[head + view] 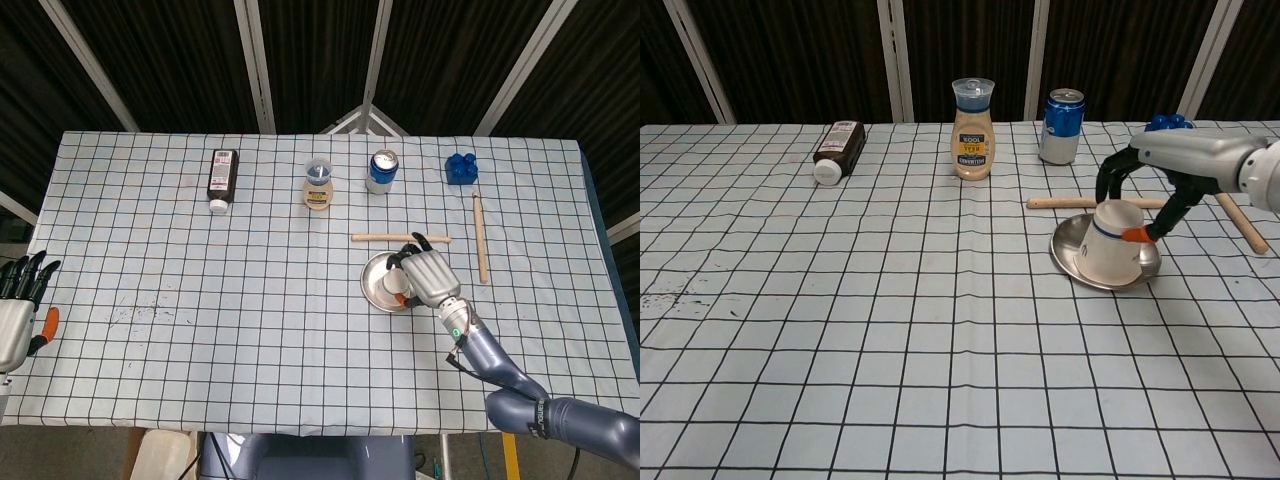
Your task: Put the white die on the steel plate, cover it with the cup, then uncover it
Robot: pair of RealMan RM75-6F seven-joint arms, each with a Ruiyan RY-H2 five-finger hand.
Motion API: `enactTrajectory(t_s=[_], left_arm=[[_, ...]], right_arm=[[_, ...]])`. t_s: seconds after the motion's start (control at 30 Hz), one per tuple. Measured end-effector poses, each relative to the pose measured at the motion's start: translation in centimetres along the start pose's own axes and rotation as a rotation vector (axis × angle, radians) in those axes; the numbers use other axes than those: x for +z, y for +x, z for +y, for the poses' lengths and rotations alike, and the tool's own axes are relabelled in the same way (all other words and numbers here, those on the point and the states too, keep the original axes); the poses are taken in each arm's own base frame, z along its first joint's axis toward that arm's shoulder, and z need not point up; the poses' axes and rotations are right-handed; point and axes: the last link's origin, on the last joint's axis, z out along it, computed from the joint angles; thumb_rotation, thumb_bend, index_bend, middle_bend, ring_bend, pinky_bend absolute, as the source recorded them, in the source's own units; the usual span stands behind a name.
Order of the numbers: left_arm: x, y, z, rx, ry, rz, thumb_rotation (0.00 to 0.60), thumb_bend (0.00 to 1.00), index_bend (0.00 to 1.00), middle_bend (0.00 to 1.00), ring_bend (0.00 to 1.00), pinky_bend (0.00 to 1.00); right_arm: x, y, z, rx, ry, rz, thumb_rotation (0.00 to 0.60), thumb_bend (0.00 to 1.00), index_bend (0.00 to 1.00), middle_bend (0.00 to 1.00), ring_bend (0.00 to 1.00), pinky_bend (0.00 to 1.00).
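A white paper cup (pixel 1114 243) with a blue band stands upside down on the steel plate (pixel 1072 258), right of the table's middle. My right hand (pixel 1140 185) reaches over it from the right, fingers curled around its top, gripping it. In the head view the right hand (pixel 428 274) hides most of the cup (pixel 396 283) on the plate (pixel 376 282). The white die is not visible in either view. My left hand (pixel 20 305) hangs at the far left edge of the table, fingers apart and holding nothing.
Along the far side stand a dark bottle lying down (pixel 837 150), a sauce bottle (pixel 973 128), a blue can (pixel 1062 125) and a blue block (pixel 461 167). Two wooden sticks (pixel 1055 203) (pixel 480 238) lie behind and right of the plate.
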Motion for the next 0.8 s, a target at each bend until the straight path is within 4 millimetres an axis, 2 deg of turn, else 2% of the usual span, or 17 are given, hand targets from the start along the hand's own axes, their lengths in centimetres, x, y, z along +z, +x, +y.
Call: enactTrajectory(t_s=[0.17, 0.37, 0.57, 0.8], left_arm=[[0.1, 0.0, -0.1, -0.001, 0.004, 0.001, 0.6, 0.71, 0.1, 0.0, 0.0, 0.0], [0.1, 0.1, -0.2, -0.002, 0.008, 0.003, 0.6, 0.71, 0.1, 0.0, 0.0, 0.0], [0.2, 0.0, -0.3, 0.001, 0.01, 0.0, 0.6, 0.71, 0.1, 0.0, 0.0, 0.0], [0.1, -0.1, -0.1, 0.004, 0.009, -0.002, 0.6, 0.71, 0.1, 0.0, 0.0, 0.0]], right_arm=[[1.3, 0.2, -1.2, 0.02, 0.023, 0.009, 0.6, 0.37, 0.47, 0.47, 0.22, 0.0], [2.9, 0.5, -1.5, 0.042, 0.021, 0.019, 0.6, 0.37, 0.47, 0.47, 0.22, 0.0], [3.5, 0.8, -0.5, 0.03, -0.003, 0.023, 0.6, 0.37, 0.47, 0.47, 0.22, 0.0], [3.0, 1.6, 1.3, 0.013, -0.041, 0.033, 0.6, 0.37, 0.47, 0.47, 0.22, 0.0]])
